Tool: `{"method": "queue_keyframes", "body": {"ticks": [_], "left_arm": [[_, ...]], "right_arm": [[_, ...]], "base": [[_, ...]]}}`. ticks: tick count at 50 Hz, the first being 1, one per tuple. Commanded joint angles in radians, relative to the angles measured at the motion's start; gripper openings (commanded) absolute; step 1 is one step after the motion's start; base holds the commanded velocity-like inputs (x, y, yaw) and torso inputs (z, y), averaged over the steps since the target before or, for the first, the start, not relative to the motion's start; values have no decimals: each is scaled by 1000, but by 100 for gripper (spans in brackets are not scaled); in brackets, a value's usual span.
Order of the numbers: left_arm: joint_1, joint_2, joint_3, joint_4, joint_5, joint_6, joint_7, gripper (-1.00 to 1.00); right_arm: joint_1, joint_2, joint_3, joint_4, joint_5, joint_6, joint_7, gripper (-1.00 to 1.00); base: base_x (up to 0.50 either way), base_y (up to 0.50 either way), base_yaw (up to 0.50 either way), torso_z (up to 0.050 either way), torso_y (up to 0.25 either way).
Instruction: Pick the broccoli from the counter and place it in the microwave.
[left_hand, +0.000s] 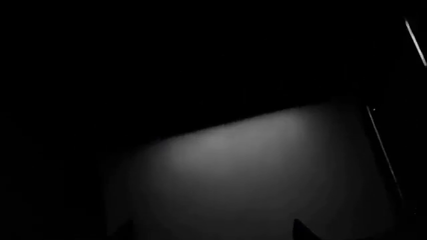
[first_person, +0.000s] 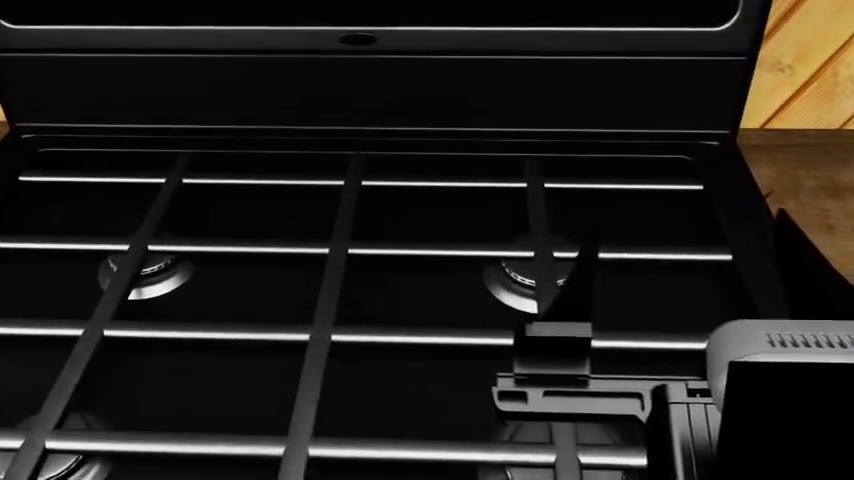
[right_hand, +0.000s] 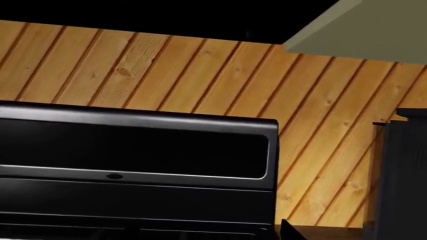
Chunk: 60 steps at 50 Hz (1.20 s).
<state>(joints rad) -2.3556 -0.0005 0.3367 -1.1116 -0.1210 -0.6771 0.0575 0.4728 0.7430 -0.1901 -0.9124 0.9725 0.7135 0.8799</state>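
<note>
The broccoli is out of view in all three views. The counter (first_person: 805, 165) shows only as a brown wooden strip at the far right of the head view, beside the black gas stove top (first_person: 347, 290). My right gripper (first_person: 558, 300) hangs over the stove's right side. One of its dark fingertips (right_hand: 288, 231) sits far off centre, so the jaws stand apart with nothing between them. My left gripper (left_hand: 213, 234) is out of the head view. Its fingertips (left_hand: 303, 231) stand wide apart and empty, facing a dim grey surface (left_hand: 253, 165).
The stove's raised black back panel (right_hand: 133, 150) stands against a slanted wood-plank wall (right_hand: 200, 70). A pale cabinet underside (right_hand: 367, 30) hangs above. A tall dark object (right_hand: 403, 175) stands on the counter right of the stove. Metal grates (first_person: 334, 250) cross the burners.
</note>
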Motion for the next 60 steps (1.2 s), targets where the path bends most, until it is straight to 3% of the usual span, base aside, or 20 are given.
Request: {"method": "queue_keyframes", "body": {"ticks": [1, 4, 9, 16, 20, 24, 25, 37, 60], "left_arm": [[-1, -15, -311, 145, 252, -47, 85, 100], [11, -41, -325, 241, 239, -103, 95, 100], [284, -92, -317, 953, 273, -513, 154, 100], [450, -157, -289, 1484, 295, -888, 229, 100], [513, 0, -242, 1500, 895, -893, 820, 100], [567, 0, -273, 1495, 1495, -894, 1420, 100], [594, 0, -277, 1511, 1645, -894, 1513, 100], [764, 0, -320, 1597, 1649, -894, 1513, 100], [866, 0, -359, 1631, 1649, -894, 1513, 100]], "right_arm": [[22, -9, -22, 12, -9, 5, -10, 100], [22, -9, -27, 17, -14, 2, -17, 100], [25, -11, -37, 24, -22, 2, -24, 100], [31, -3, -37, 25, -13, 6, -28, 100], [39, 0, -38, 22, -5, 12, -26, 100], [36, 4, -38, 19, 0, 13, -25, 100], [35, 7, -35, 17, 3, 14, -24, 100], [22, 24, -26, -3, 26, 18, -5, 100], [13, 30, -33, -3, 27, 10, -8, 100]], "base": [[0, 0, 0, 0, 0], [0, 0, 0, 0, 0], [0, 0, 0, 0, 0], [0, 0, 0, 0, 0], [0, 0, 0, 0, 0], [0, 0, 0, 0, 0], [0, 0, 0, 0, 0], [0, 0, 0, 0, 0], [0, 0, 0, 0, 0]]}}
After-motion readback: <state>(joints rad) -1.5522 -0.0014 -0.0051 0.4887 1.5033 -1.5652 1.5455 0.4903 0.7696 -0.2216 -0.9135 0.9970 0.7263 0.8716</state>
